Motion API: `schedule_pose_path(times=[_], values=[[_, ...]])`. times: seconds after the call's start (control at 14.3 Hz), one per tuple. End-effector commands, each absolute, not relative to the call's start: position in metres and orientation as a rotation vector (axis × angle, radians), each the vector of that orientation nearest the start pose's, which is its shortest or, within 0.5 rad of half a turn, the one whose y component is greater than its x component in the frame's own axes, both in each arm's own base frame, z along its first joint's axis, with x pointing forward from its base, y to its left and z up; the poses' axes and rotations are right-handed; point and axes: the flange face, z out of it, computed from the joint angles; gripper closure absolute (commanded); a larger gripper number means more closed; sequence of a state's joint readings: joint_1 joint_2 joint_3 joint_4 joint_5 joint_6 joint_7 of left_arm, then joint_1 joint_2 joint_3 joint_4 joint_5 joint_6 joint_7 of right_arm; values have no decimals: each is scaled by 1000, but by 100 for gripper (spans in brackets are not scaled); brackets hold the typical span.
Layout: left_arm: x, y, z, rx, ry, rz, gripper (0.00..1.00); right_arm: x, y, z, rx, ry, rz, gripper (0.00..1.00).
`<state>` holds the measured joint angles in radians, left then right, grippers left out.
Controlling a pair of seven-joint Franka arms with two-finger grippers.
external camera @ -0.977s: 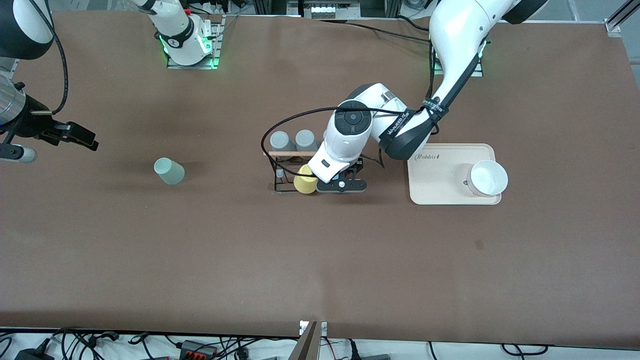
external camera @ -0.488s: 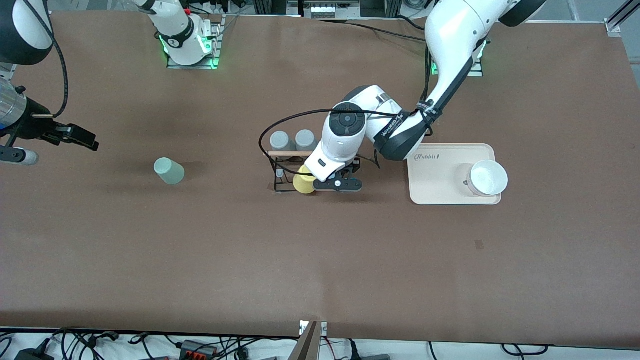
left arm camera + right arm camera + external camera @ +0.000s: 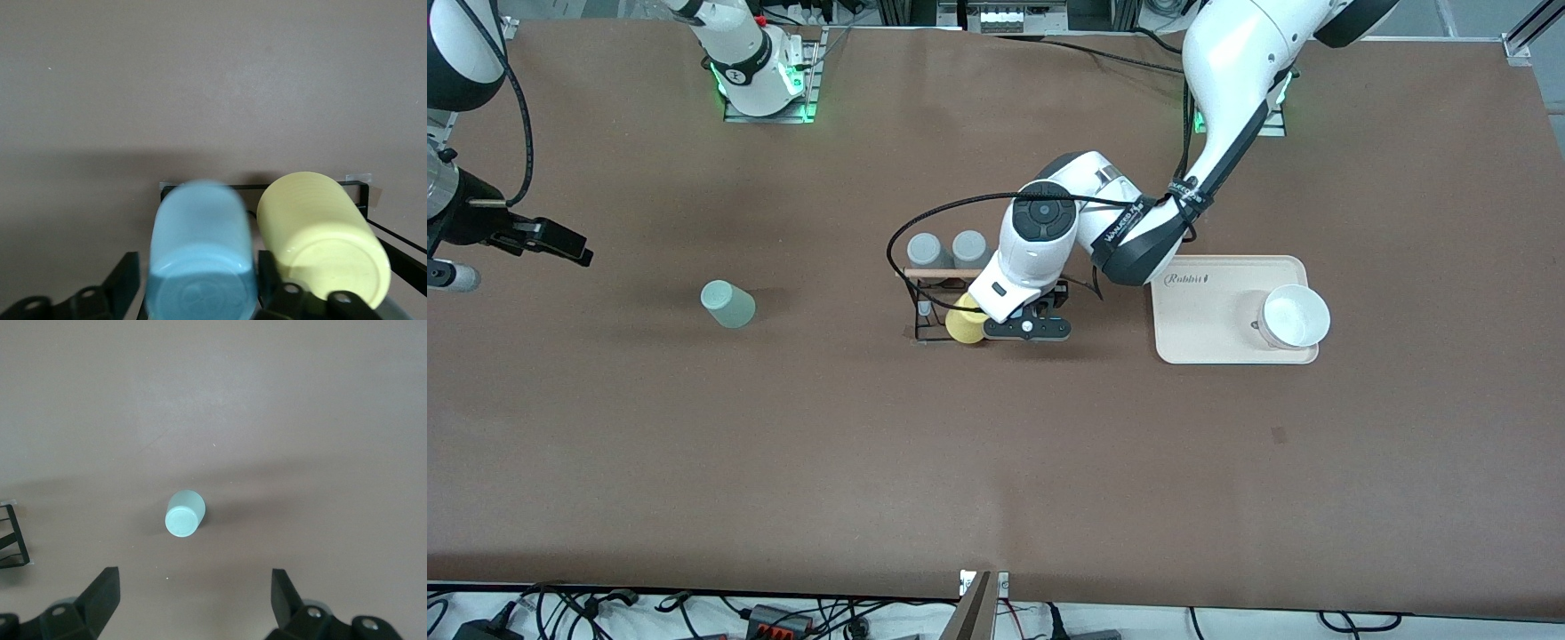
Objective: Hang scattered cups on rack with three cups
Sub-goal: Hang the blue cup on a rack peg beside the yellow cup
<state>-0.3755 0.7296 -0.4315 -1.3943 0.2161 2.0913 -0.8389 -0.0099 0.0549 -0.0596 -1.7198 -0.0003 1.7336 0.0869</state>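
Observation:
The light blue cup [image 3: 200, 253] sits between my left gripper's [image 3: 197, 277] fingers, which are opening around it, base toward the camera. It is right beside the yellow cup [image 3: 320, 233] at the black wire rack [image 3: 363, 193]. In the front view the left gripper [image 3: 1024, 327] is at the rack [image 3: 925, 307], next to the yellow cup [image 3: 964, 324]; the blue cup is hidden under the hand. The sage green cup [image 3: 727, 304] lies on the table toward the right arm's end. My right gripper [image 3: 193, 597] is open and empty.
Two grey cups [image 3: 947, 250] hang on the rack's side farther from the front camera. A cream tray [image 3: 1200, 329] with a white cup [image 3: 1294, 316] lies toward the left arm's end. The right gripper [image 3: 569, 247] hovers near the table's end.
My left gripper has shifted slightly toward the yellow cup with the blue cup in it. The right arm has drawn back a little toward the table's end.

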Motion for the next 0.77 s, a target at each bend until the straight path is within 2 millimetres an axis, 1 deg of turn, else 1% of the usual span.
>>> schedule_pose_path(times=[0.0, 0.07, 0.14, 0.21, 0.28, 0.35, 0.42, 0.49, 0.56, 0.63, 0.7], values=[[557, -470, 317, -3217, -16, 23, 0, 582, -44, 525, -3116, 252, 115, 0], [556, -471, 317, -3218, -14, 24, 0, 584, -45, 518, -3116, 261, 136, 0], [556, -471, 318, -3218, -12, 26, 0, 587, -41, 508, -3116, 255, 163, 0], [555, -471, 323, -3218, -15, 20, 0, 591, -36, 493, -3115, 260, 199, 0], [557, -468, 327, -3219, -21, 12, 0, 593, -30, 485, -3108, 251, 204, 0], [559, -464, 339, -3215, -17, -1, 0, 598, -23, 468, -3102, 239, 213, 0], [559, -459, 351, -3201, -3, 2, 0, 600, -20, 458, -3101, 233, 220, 0], [558, -451, 372, -3167, -3, 2, 0, 600, -17, 453, -3102, 226, 235, 0], [557, -444, 390, -3141, 9, -2, 0, 598, -16, 454, -3102, 219, 242, 0], [560, -429, 418, -3122, 10, -40, 0, 598, -17, 455, -3101, 221, 244, 0], [561, -418, 432, -3110, 18, -34, 0, 598, -18, 451, -3101, 223, 251, 0]])
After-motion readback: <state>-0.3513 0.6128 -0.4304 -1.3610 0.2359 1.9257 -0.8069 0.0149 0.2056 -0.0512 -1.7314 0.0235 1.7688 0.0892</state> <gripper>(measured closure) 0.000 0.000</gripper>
